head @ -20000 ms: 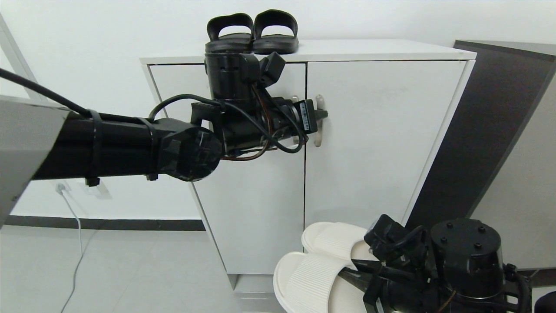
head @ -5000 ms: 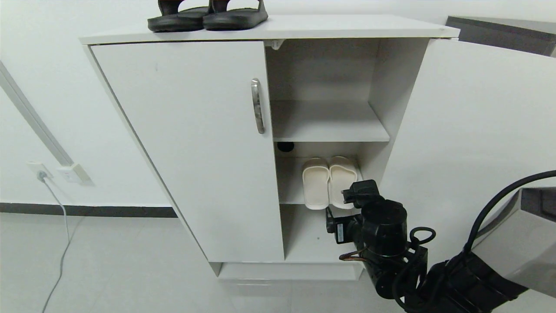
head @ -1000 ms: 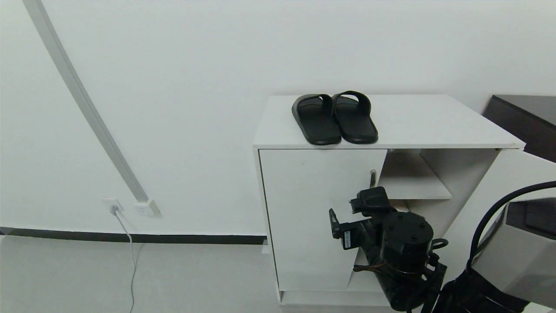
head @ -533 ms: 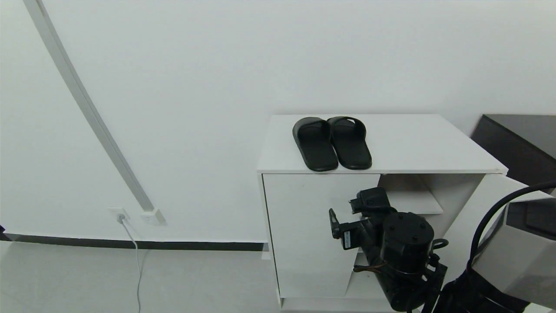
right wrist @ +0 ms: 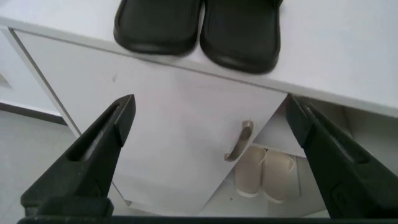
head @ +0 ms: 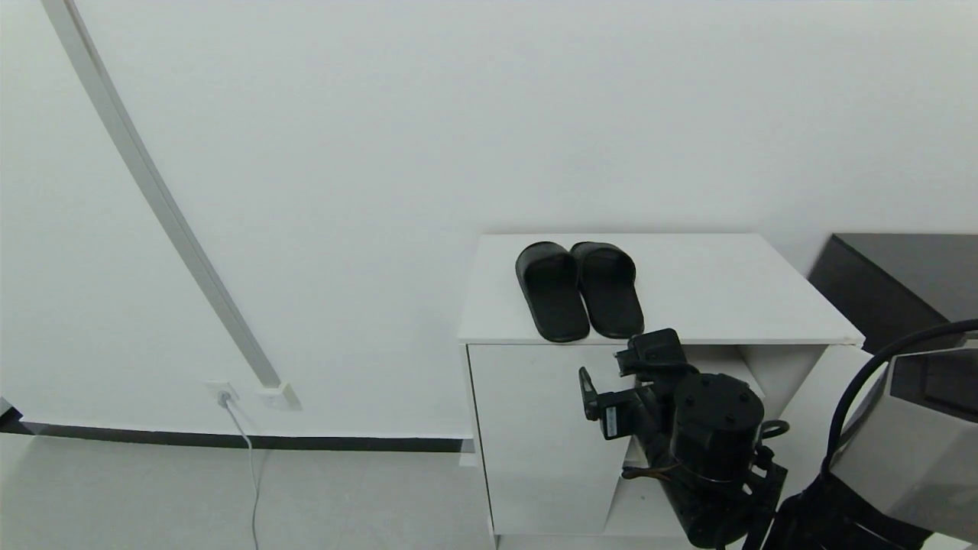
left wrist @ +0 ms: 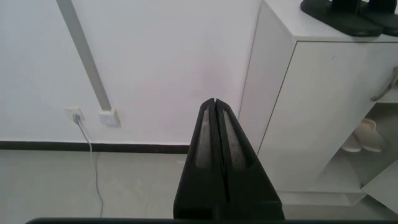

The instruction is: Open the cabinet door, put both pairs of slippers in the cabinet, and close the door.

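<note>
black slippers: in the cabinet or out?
Out. The black slippers lie side by side on the cabinet top; only the white slippers are inside.

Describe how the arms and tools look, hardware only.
The right arm is black: round screw-topped joint cap, white label, thin brown wires, thick black cable into a grey shell. The right tool has two black wedge fingers; the left tool has black tapered fingers with grey pads.
</note>
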{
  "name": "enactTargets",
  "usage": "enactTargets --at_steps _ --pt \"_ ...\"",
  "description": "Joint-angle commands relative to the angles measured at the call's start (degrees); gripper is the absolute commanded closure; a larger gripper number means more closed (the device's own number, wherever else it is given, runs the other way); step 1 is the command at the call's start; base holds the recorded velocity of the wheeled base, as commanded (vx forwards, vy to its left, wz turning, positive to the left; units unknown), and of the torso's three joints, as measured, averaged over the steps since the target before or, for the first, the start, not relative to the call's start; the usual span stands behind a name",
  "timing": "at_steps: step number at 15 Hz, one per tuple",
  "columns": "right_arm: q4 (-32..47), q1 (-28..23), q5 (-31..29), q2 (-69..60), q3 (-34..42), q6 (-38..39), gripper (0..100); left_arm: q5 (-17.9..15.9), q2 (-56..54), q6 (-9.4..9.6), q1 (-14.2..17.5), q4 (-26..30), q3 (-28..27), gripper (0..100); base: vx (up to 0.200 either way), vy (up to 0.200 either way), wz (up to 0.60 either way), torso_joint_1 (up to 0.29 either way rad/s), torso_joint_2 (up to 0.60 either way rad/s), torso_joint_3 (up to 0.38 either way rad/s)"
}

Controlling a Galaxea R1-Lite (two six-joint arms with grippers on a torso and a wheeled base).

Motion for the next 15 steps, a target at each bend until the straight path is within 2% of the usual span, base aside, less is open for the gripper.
enactTargets --at_steps 1,15 --pt "0.0 0.0 0.0 -0.2 0.0 0.0 0 0.0 0.0 0.03 0.0 0.0 0.0 100 0.0 0.0 0.0 0.183 -0.4 -0.237" --pt "-0.8 -0.1 0.4 0.9 0.5 0.1 0 0.0 0.0 -0.06 0.0 0.0 0.0 100 0.0 0.0 0.0 0.169 -0.36 -0.194"
